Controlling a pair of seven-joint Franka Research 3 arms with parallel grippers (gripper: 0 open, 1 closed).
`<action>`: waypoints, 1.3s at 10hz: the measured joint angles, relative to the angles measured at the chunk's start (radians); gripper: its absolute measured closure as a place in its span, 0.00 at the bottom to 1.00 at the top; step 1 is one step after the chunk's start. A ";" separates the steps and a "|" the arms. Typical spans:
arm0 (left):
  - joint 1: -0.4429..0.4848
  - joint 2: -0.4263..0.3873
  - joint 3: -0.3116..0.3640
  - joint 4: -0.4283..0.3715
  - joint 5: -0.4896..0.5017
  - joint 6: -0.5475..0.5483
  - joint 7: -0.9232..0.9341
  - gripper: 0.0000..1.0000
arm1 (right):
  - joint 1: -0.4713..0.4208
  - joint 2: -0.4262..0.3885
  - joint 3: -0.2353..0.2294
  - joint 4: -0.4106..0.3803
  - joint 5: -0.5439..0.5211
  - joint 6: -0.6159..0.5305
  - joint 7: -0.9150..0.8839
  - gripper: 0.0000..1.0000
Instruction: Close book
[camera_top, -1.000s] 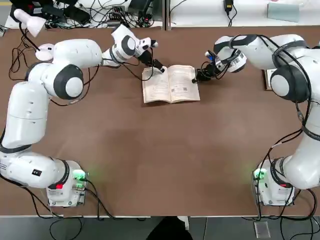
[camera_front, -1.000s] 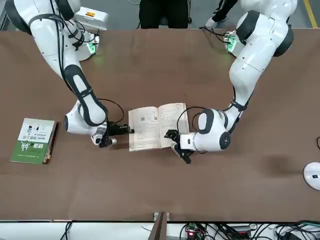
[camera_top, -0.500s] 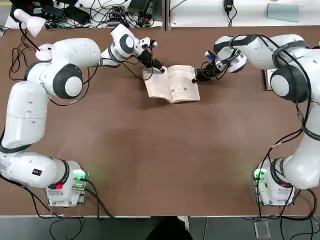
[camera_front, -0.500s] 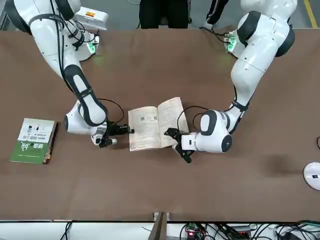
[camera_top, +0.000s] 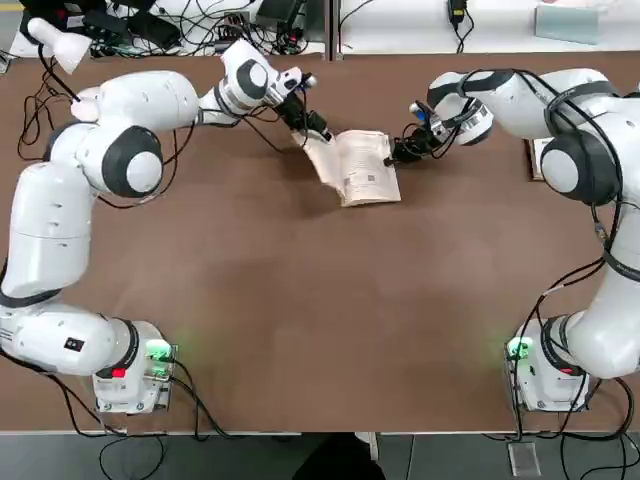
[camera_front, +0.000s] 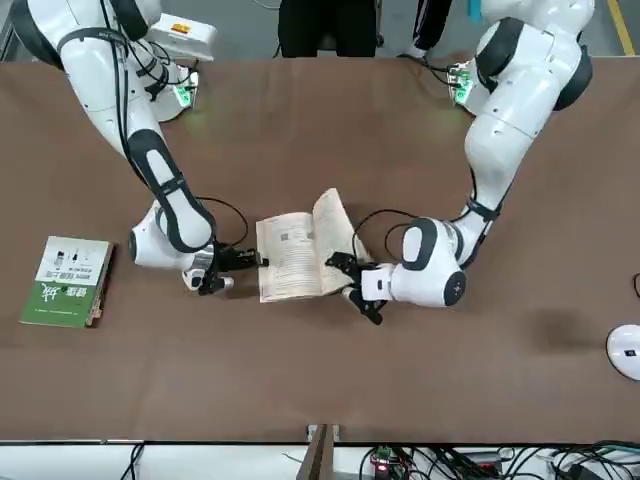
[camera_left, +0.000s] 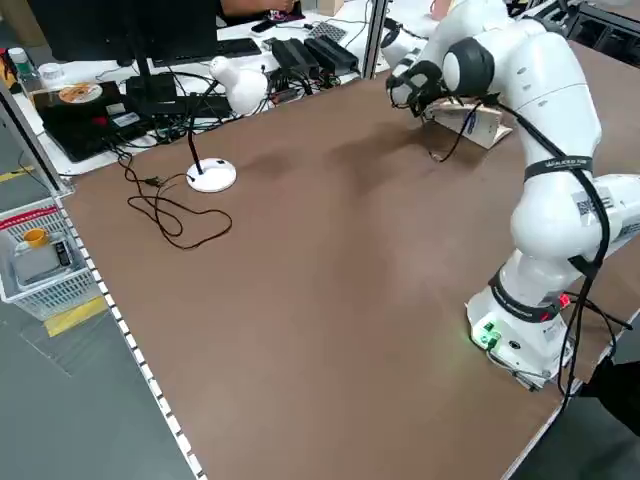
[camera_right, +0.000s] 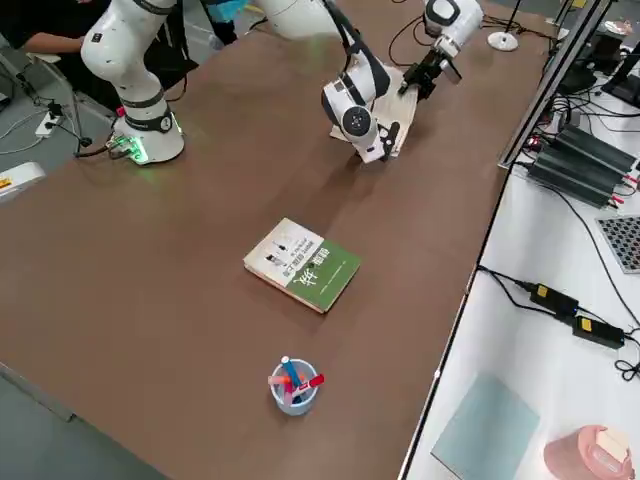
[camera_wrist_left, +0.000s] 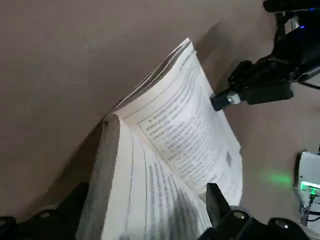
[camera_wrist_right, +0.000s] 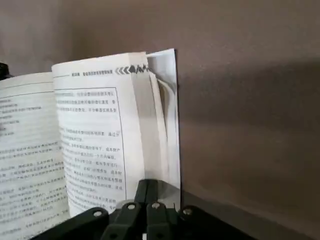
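Brown table (camera_top: 300, 300), open book (camera_top: 366, 168), pen cup (camera_right: 295, 388) only in right side view

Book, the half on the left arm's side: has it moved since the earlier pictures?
Yes. In the front view, that half has lifted and swung toward the other half, which lies where it did relative to the green book.
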 joint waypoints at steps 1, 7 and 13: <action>0.000 -0.007 0.000 0.000 0.000 -0.003 -0.005 0.00 | 0.000 0.000 0.000 0.000 0.000 0.000 0.000 0.99; 0.024 -0.022 -0.002 0.001 0.000 -0.048 -0.009 0.00 | 0.000 0.000 0.000 0.000 0.000 0.000 0.000 0.99; 0.037 -0.049 -0.007 0.002 0.000 -0.098 -0.070 0.00 | 0.000 0.000 0.000 0.000 0.000 0.000 0.000 0.99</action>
